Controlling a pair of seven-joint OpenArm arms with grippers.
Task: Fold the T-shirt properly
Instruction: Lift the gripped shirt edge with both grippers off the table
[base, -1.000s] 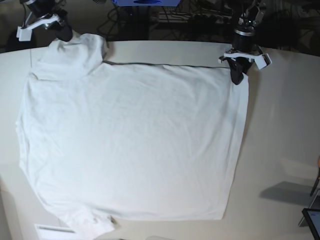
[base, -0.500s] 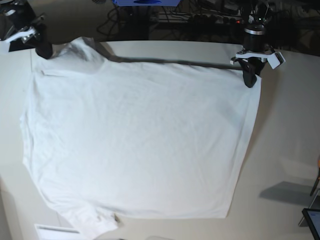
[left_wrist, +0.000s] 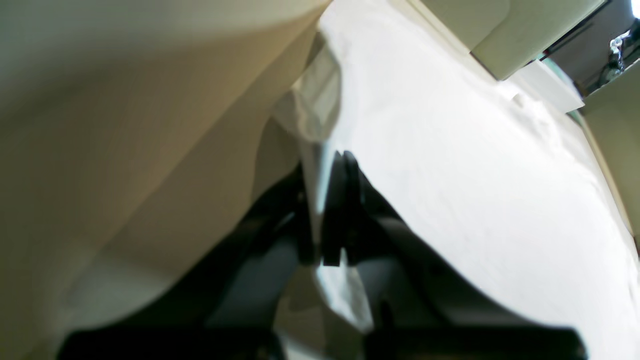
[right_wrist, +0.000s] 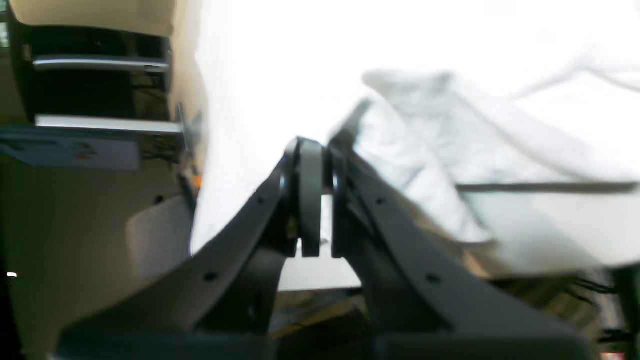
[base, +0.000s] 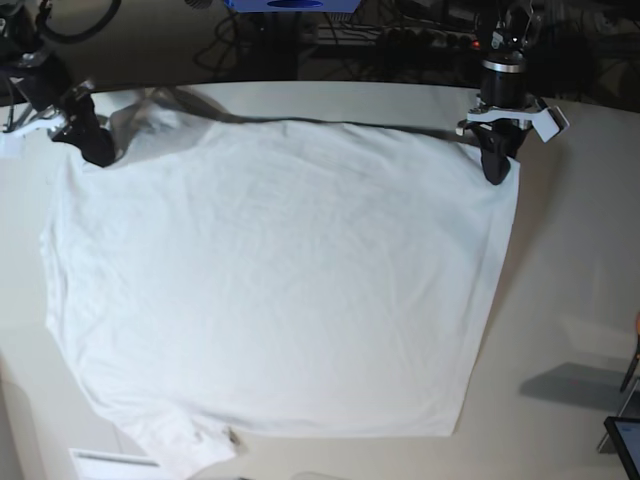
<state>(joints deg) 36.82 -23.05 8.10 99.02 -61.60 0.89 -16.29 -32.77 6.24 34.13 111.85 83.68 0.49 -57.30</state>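
White cotton T-shirt (base: 270, 290) lies spread on the table (base: 570, 260), its far edge stretched between your two grippers. Left fingers (left_wrist: 336, 200) and right fingers (right_wrist: 310, 195) pinch its corners. It's light and floppy; keep hold at the hems.

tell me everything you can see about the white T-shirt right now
The T-shirt is plain white, soft-looking cotton, faintly wrinkled, with hemmed edges and no print. It lies spread nearly flat over the off-white table. A short sleeve shows at the near corner. Its far edge is lifted off the table and stretched between the two arms: the left gripper and the right gripper are each shut on a far corner.
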